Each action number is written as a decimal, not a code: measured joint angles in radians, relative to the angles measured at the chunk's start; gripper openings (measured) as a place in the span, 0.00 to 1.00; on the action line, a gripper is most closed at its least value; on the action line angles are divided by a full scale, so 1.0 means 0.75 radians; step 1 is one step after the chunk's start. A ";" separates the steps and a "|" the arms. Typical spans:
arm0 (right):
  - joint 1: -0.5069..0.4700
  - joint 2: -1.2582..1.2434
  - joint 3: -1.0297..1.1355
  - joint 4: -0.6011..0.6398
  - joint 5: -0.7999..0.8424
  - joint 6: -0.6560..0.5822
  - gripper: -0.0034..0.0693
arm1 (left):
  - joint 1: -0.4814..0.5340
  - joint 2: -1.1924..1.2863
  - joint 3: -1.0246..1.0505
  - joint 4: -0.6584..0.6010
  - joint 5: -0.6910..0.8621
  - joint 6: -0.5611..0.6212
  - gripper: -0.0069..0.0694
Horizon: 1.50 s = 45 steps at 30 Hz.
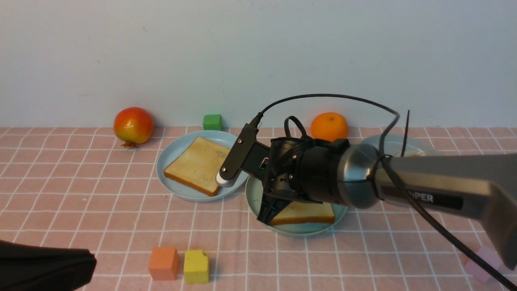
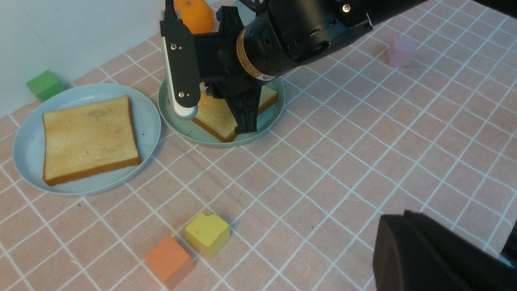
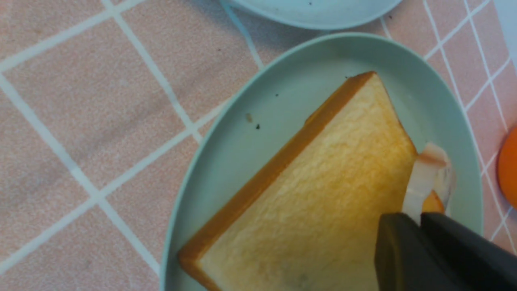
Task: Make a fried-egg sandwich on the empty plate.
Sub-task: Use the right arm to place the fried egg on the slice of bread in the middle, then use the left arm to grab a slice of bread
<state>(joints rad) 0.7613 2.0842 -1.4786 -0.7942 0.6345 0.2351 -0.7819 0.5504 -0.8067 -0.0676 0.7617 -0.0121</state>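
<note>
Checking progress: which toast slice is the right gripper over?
The slice on the mint-green plate, where the right gripper holds the fried egg; the other slice lies alone on the pale blue plate.

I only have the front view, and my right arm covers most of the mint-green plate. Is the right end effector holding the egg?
Observer: Yes. The right wrist view shows the right end effector pinching the fried egg, white with a bit of orange yolk.
Operator: Is it over the toast?
Observer: Not squarely. It shows just past one edge of the toast, over a bare part of the mint-green plate.
Operator: Anything on the toast already?
Observer: No. Its top face is bare, and a single slice lies flat there.
</note>
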 joint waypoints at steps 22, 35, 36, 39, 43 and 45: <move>0.138 -0.295 0.000 0.238 0.387 -0.037 0.54 | 0.000 0.081 0.000 -0.031 0.000 -0.166 0.11; 0.136 -1.135 0.206 0.572 0.804 0.024 0.04 | 0.399 1.006 -0.422 -0.406 0.175 0.260 0.11; 0.136 -1.149 0.206 0.572 0.804 0.024 0.04 | 0.412 1.019 -0.427 -0.424 0.179 0.275 0.11; 0.136 -1.323 0.331 0.619 0.822 0.056 0.04 | 0.550 1.208 -0.494 -0.622 0.190 0.406 0.11; 0.136 -1.470 0.409 0.658 0.827 0.068 0.04 | 0.580 1.502 -0.691 -0.614 0.144 0.390 0.11; 0.136 -1.483 0.416 0.684 0.830 0.068 0.05 | 0.551 1.595 -0.801 -0.466 0.141 0.258 0.11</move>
<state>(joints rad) 0.8630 0.9717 -1.1669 -0.2813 1.2568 0.2862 -0.3688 1.7468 -1.4076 -0.4171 0.8674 0.1812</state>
